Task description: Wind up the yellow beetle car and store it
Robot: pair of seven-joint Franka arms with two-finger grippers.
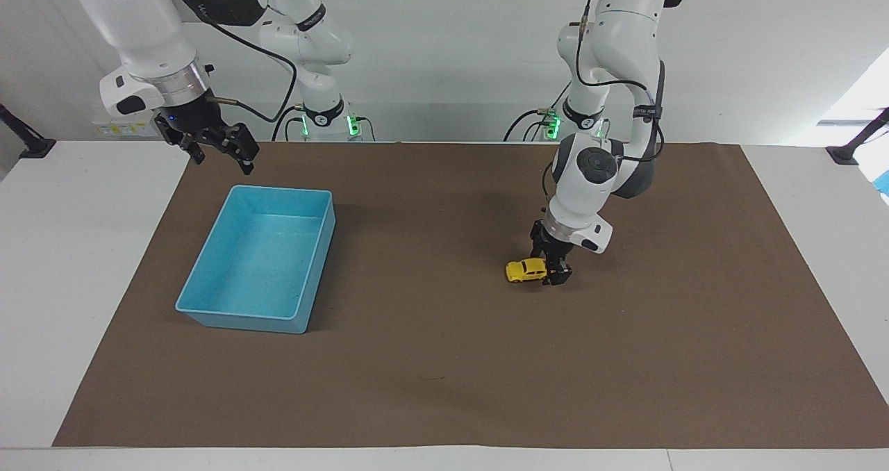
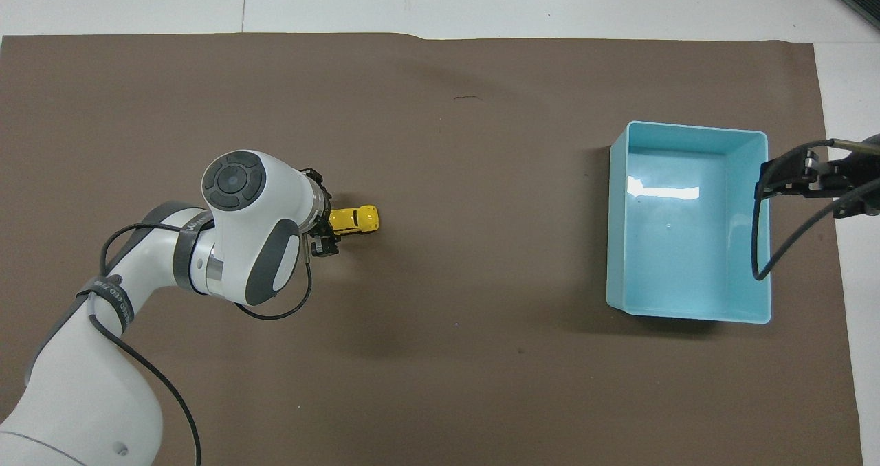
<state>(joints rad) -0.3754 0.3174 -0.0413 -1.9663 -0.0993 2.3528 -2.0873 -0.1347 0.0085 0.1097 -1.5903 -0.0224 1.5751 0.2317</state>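
The yellow beetle car (image 1: 524, 270) stands on its wheels on the brown mat, in the half toward the left arm's end; it also shows in the overhead view (image 2: 355, 219). My left gripper (image 1: 555, 274) is down at mat level right at the car's tail, and most of the car sticks out of it toward the bin. The gripper also shows in the overhead view (image 2: 323, 231), half hidden under the arm's wrist. Its fingers look apart and not clamped on the car. My right gripper (image 1: 221, 153) waits open in the air by the bin's corner nearest the robots.
A light blue open bin (image 1: 243, 322) stands empty on the mat toward the right arm's end; it also shows in the overhead view (image 2: 687, 314). The brown mat (image 1: 444, 387) covers most of the white table.
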